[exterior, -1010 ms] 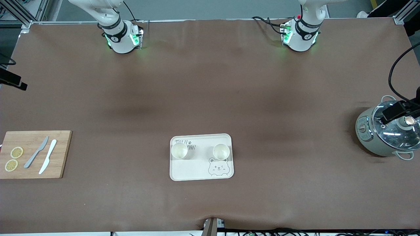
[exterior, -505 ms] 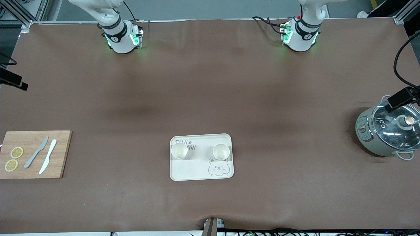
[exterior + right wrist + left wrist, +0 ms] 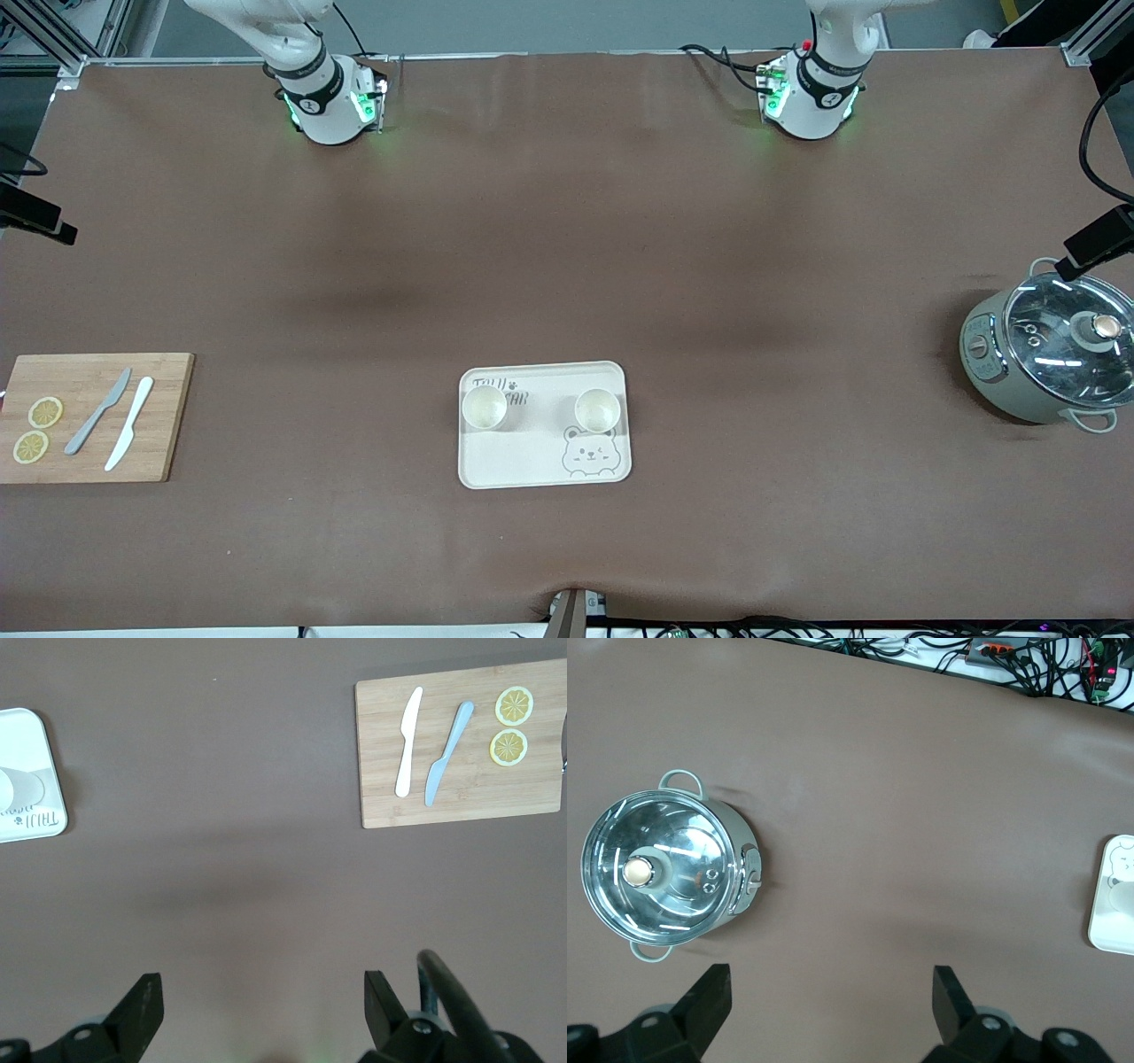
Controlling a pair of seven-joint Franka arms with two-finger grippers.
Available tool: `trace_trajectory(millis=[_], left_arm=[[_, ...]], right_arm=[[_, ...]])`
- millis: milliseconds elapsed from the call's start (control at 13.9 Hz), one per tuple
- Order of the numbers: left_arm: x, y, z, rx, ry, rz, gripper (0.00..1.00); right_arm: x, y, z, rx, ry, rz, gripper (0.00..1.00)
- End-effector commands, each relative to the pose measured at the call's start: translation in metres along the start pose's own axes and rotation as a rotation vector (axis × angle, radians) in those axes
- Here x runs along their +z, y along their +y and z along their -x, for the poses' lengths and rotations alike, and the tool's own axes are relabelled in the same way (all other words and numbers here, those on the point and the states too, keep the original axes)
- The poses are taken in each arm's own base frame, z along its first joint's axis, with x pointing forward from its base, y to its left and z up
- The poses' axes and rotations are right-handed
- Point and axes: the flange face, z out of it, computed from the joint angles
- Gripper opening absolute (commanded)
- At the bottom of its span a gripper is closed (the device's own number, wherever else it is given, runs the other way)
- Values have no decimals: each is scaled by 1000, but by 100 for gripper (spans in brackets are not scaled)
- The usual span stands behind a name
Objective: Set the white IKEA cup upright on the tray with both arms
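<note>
1. The tray (image 3: pixel 544 452) lies flat on the brown bench (image 3: pixel 567 266), about midway between the two ends and in the half nearer to the front camera.
2. Two white cups stand upright on the tray, both with the mouth up. One cup (image 3: pixel 485 408) covers part of the grey lettering, toward the right arm's end. The other cup (image 3: pixel 597 410) stands just above the bear drawing, toward the left arm's end. The two cups are apart from each other.
3. The left hand (image 3: pixel 833 992) is up in the air over bare bench beside the pot (image 3: pixel 1050 354). Its fingers are spread wide and hold nothing.
4. The right hand (image 3: pixel 261 997) is up over bare bench between the tray and the board (image 3: pixel 93 416). Its fingers are also spread wide and empty.
5. On the board lie a grey knife (image 3: pixel 97 411), a white knife (image 3: pixel 129 423) and two lemon slices (image 3: pixel 44 412).
6. The pot has a glass lid and stands at the left arm's end.
</note>
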Motion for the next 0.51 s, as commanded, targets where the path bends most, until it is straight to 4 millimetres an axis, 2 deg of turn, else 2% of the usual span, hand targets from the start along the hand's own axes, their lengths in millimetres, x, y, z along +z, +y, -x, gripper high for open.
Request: trace_trajectory(millis=[0, 216, 433], left_arm=[[-24, -5, 12, 3, 23, 13, 100], [-35, -7, 20, 2, 28, 14, 100], [-31, 5, 30, 39, -30, 7, 100]], right_arm=[[-1, -2, 1, 2, 5, 7, 100], [-1, -2, 1, 2, 5, 7, 100], [0, -2, 0, 2, 1, 6, 100]])
